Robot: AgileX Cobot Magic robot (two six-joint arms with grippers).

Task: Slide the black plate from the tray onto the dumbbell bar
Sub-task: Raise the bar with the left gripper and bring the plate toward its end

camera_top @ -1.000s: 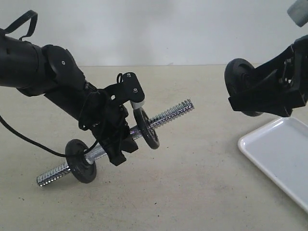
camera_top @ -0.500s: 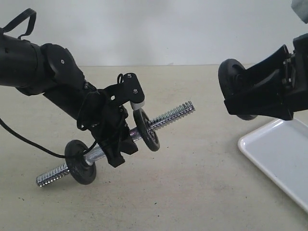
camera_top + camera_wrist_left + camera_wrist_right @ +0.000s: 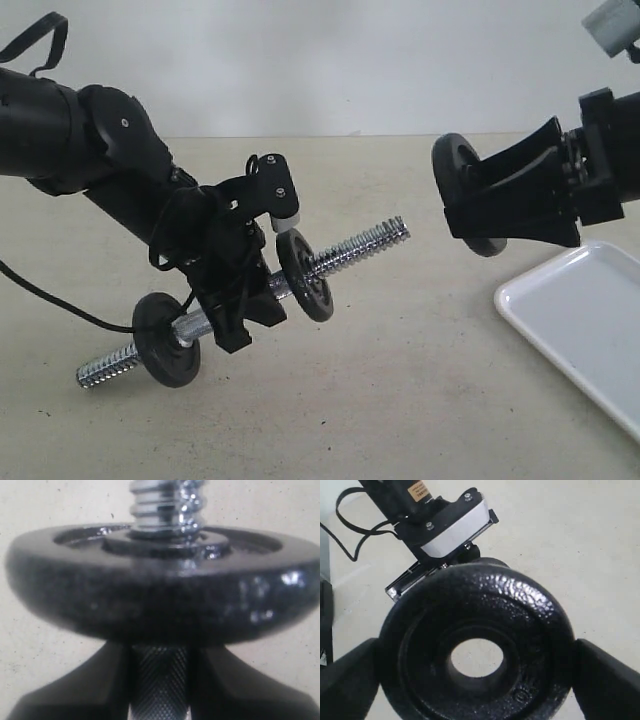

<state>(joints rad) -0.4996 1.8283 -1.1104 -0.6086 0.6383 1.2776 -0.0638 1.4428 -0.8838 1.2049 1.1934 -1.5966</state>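
MID-AIR HANDOVER: We see the left tool (image 3: 238, 305) clamped on the knurled middle of the dumbbell bar (image 3: 360, 243), lifting it clear of the tabletop (image 3: 420, 390). That grip leaves both threaded ends free. Two black discs already sit on the bar: an inner disc (image 3: 303, 275) just right of the grip and an outer disc (image 3: 166, 338) near the low left end.

The bar's long axis runs from low left to higher right. Its bare threaded tip points up and right, twd the other arm, which we judge is meant as a ready peg.

The right tool (image 3: 490, 200) has its jaws spread wide and pinching the rim of the black plate (image 3: 452, 170). The plate hangs in the air left of the tray (image 3: 560, 300), off the tray altogether and well apart from the bar tip.

The plate stands on edge w/ its flat faces turned left and right, so the hole's axis lies roughly along the bar's line. Gripping by the rim keeps the centre hole clear, as the right wrist view shows. Only tabletop shows thru the hole there, so we judge hole and tip aren't yet lined up.
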